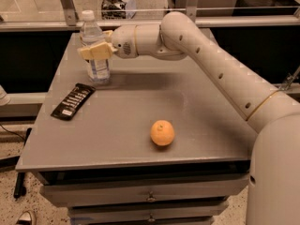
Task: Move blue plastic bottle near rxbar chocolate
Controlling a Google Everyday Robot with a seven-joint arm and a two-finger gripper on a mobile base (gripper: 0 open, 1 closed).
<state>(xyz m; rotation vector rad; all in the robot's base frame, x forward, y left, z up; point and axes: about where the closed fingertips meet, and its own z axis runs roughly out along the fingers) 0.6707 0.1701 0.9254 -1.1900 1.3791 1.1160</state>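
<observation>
One end effector [95, 49] grips, partly hiding, the blue plastic bottle [98, 70].

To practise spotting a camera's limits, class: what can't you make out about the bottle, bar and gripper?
Blue plastic bottle: camera view, middle covered by the gripper shut on it at the table's far left; base contact unclear.
Gripper's far finger: behind the bottle.
rxbar chocolate: lettering too small to read.
Robot body: cut by right edge.
</observation>
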